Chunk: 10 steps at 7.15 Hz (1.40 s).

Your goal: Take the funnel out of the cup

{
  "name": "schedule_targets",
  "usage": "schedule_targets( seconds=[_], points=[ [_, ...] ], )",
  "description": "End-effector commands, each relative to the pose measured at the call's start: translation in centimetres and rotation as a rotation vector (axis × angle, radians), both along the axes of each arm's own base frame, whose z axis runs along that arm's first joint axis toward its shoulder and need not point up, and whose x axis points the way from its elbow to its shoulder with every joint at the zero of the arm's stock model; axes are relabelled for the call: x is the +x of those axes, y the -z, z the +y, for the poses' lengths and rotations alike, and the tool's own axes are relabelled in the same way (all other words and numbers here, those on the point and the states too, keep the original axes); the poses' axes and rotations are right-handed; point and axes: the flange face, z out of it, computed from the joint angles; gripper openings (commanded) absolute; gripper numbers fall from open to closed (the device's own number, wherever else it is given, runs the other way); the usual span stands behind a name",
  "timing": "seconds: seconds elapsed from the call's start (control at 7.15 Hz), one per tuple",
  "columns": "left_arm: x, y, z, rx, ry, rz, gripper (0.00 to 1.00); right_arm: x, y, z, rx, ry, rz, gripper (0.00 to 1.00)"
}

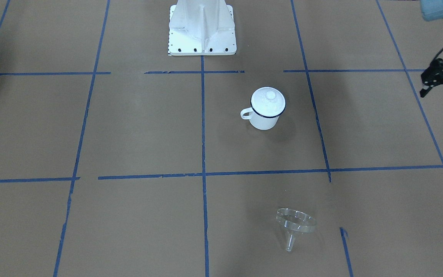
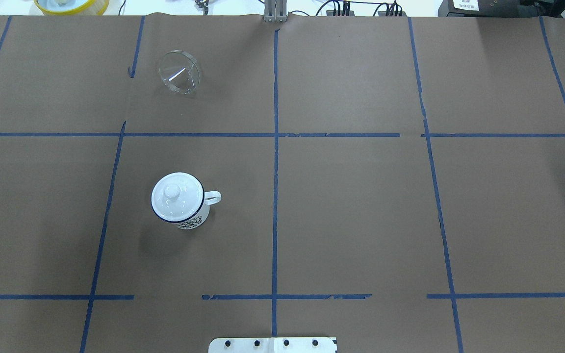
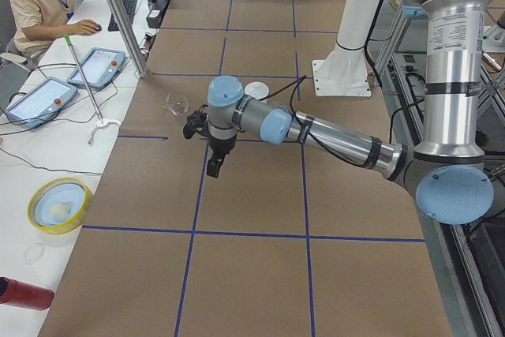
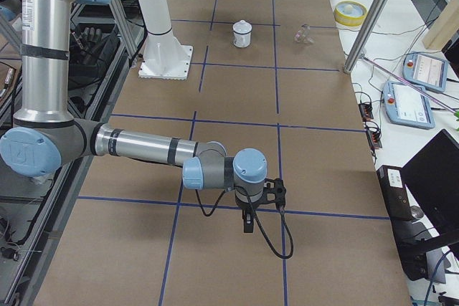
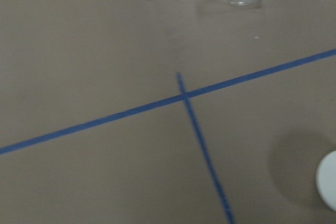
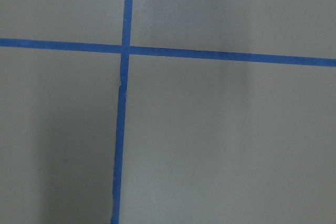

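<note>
- Clear plastic funnel (image 2: 178, 72) lies tipped on the brown-paper counter (image 2: 361, 206), out of the cup and well apart from it, on the far side from the robot.
- Its long axis runs away from the robot: wide rim toward the robot, spout toward the operators' edge.
- White cup (image 2: 180, 203) stands upright with a knobbed lid (image 2: 174, 192) on its mouth; the handle points to the robot's right.
- Left gripper (image 1: 442, 96) hangs off to the robot's left of both; its fingers look spread, with nothing between them.
- From it, the funnel lies farther out and inward.
- Left arm is much nearer.
- Right gripper (image 4: 247, 221) is far across the counter; I cannot tell whether it is open or closed.
- Judgement: removal looks done.
- Writing: dark print low on the cup, not legible.
</note>
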Motion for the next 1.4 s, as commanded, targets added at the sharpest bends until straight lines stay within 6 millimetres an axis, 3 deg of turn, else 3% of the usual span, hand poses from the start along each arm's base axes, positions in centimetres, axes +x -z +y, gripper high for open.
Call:
schedule_targets(
  seconds=[0.0, 0.14, 0.42, 1.26],
  points=[
    [-5.1, -7.3, 2.1, -0.179, 0.089, -0.014, 1.0, 0.0, 0.0, 0.0, 0.0, 0.0, 0.0, 1.0],
    [-5.2, -7.9, 2.5, -0.208, 0.09, -0.014, 1.0, 0.0, 0.0, 0.0, 0.0, 0.0, 0.0, 1.0],
    [-5.3, -6.1, 1.8, -0.254, 0.095, -0.018, 1.0, 0.0, 0.0, 0.0, 0.0, 0.0, 0.0, 1.0],
    [-5.2, -5.4, 1.3, -0.233, 0.091, -0.019, 1.0, 0.0, 0.0, 0.0, 0.0, 0.0, 0.0, 1.0]
  ],
)
